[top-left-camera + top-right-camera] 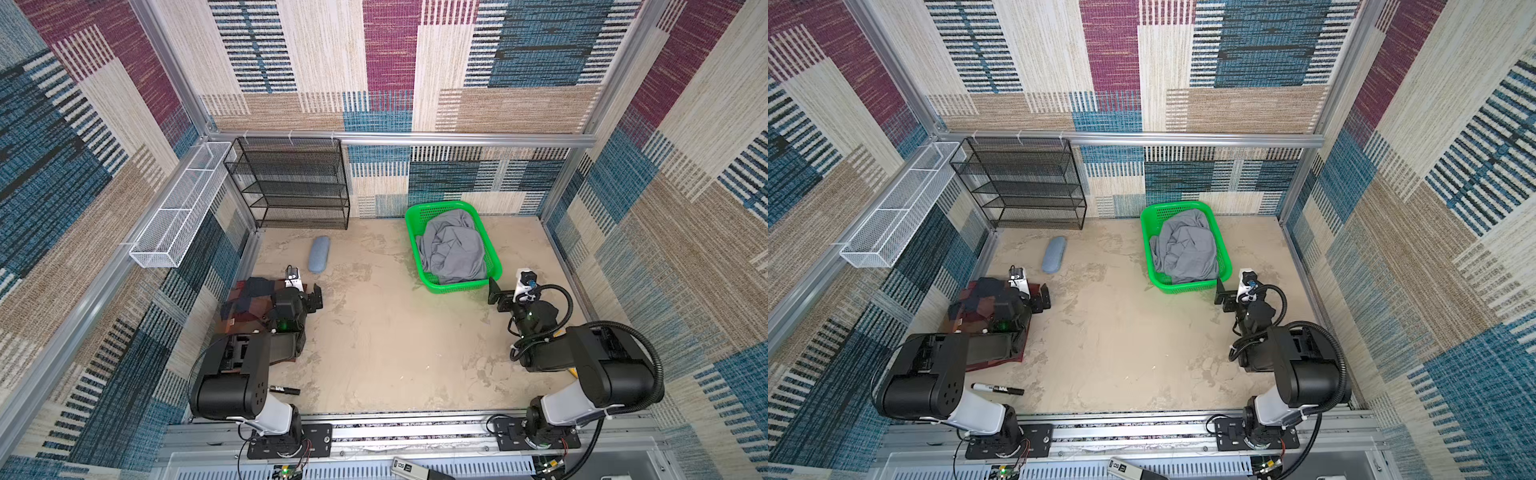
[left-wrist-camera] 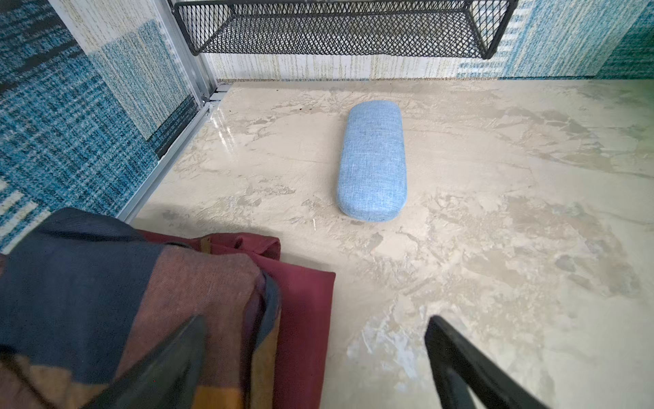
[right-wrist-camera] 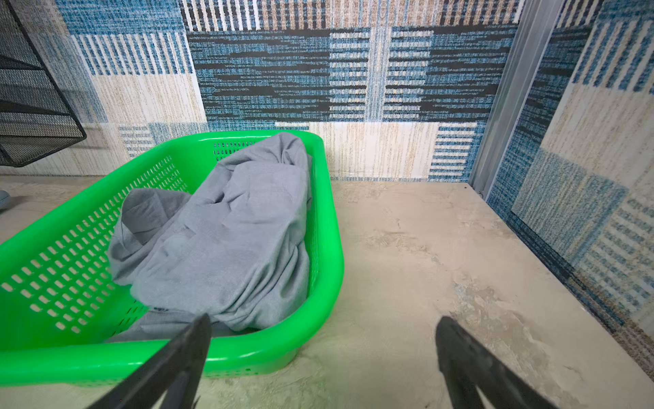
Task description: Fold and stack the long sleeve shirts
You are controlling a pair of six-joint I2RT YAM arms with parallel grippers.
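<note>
A crumpled grey long sleeve shirt (image 1: 453,249) (image 1: 1187,249) (image 3: 226,240) fills the green basket (image 1: 457,287) (image 1: 1183,286) (image 3: 332,226) at the back right. The patchwork shirt in maroon, orange and navy (image 1: 249,299) (image 1: 980,303) (image 2: 141,283) lies folded on the table at the left, partly hidden under the left arm. My left gripper (image 1: 315,298) (image 1: 1044,300) (image 2: 317,320) is open over that shirt's right edge, one finger above cloth, one above bare table. My right gripper (image 1: 496,296) (image 1: 1221,295) (image 3: 325,320) stands open at the basket's near right corner, holding nothing.
A blue-grey oblong case (image 1: 319,254) (image 1: 1054,254) (image 2: 373,166) lies beyond the left gripper. A black mesh shelf (image 1: 291,183) stands at the back wall and a white wire basket (image 1: 178,208) hangs on the left wall. A black marker (image 1: 284,390) (image 1: 996,388) lies near the front.
</note>
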